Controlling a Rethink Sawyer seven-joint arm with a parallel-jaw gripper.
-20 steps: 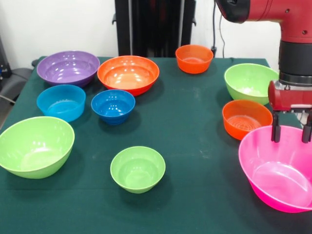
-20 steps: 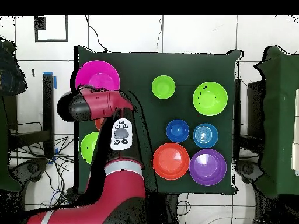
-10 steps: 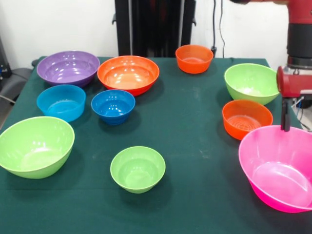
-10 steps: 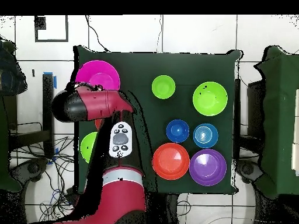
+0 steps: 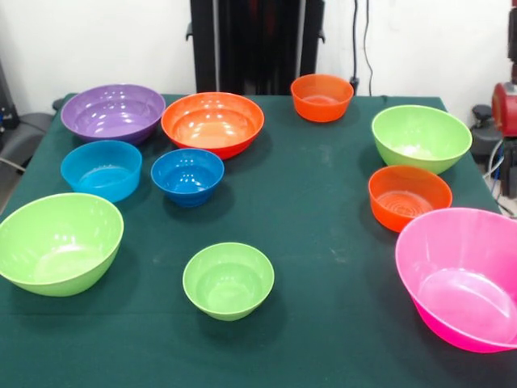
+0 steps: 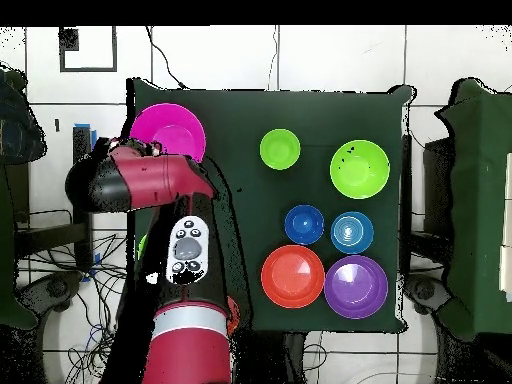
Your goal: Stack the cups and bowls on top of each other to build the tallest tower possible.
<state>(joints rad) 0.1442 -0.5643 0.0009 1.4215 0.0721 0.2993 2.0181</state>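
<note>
Ten bowls stand apart on the green table (image 5: 323,210), none stacked, and no tower shows. They are purple (image 5: 113,111), large orange (image 5: 212,123), small orange (image 5: 322,97), lime green (image 5: 421,137), ribbed orange (image 5: 409,197), pink (image 5: 464,275), light blue (image 5: 101,170), dark blue (image 5: 187,176), large lime (image 5: 58,242) and small lime (image 5: 229,280). Only part of my gripper (image 5: 509,109) shows, at the right edge beyond the table. It is to the right of the lime and orange bowls and holds nothing that I can see. In the overhead view the arm (image 6: 140,185) hides it.
In the overhead view the arm covers the table's left side below the pink bowl (image 6: 168,130). The black pedestal (image 5: 254,40) stands behind the table's far edge. Cables hang by the right wall.
The arm has swung away from above the pink bowl, out past the table's right edge in the front view. No bowl has moved.
</note>
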